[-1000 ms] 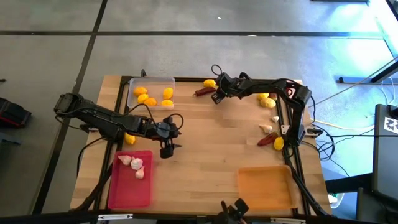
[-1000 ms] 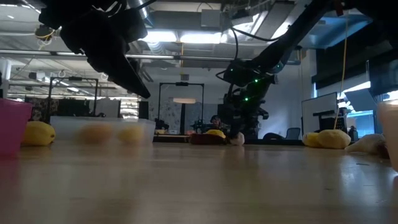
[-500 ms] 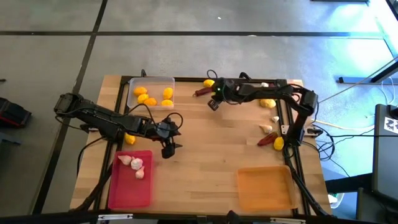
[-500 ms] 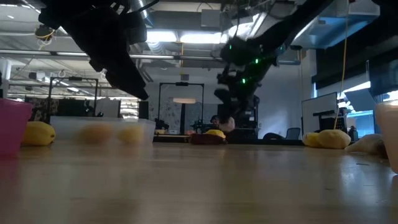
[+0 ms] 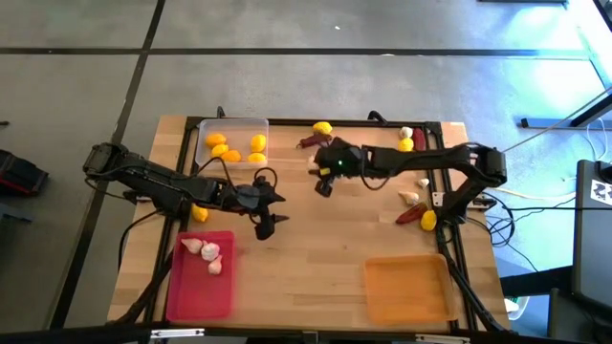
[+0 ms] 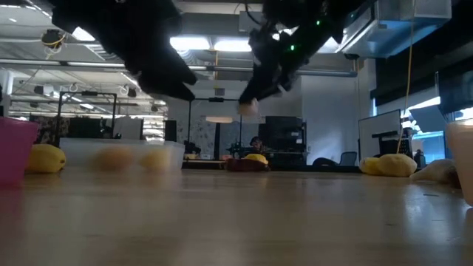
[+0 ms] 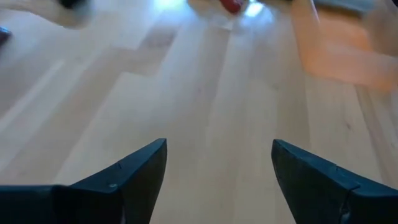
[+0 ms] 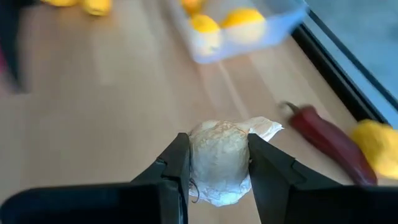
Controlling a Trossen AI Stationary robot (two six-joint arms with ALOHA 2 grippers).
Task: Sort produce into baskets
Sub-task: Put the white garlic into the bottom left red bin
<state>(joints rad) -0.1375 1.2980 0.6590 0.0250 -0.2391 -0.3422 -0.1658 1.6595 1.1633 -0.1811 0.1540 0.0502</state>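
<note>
Carried leftward, right end effector (image 8: 217,180) pinches papery, lumpy garlic bulb (image 8: 219,155).

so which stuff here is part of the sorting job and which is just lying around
Job:
- garlic bulb held in the right gripper
- lemons in the clear basket
- pink basket with garlic
- orange basket
- chili pepper

Lying about:
- cables at the table edge

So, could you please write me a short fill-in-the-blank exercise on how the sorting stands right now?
1. The right gripper is shut on a ____.
2. The left gripper hangs ____ above bare wood.
3. The pink-red basket holds three ____ bulbs.
4. The orange basket holds ____ produce.

Missing words: garlic bulb; open; garlic; no
</note>
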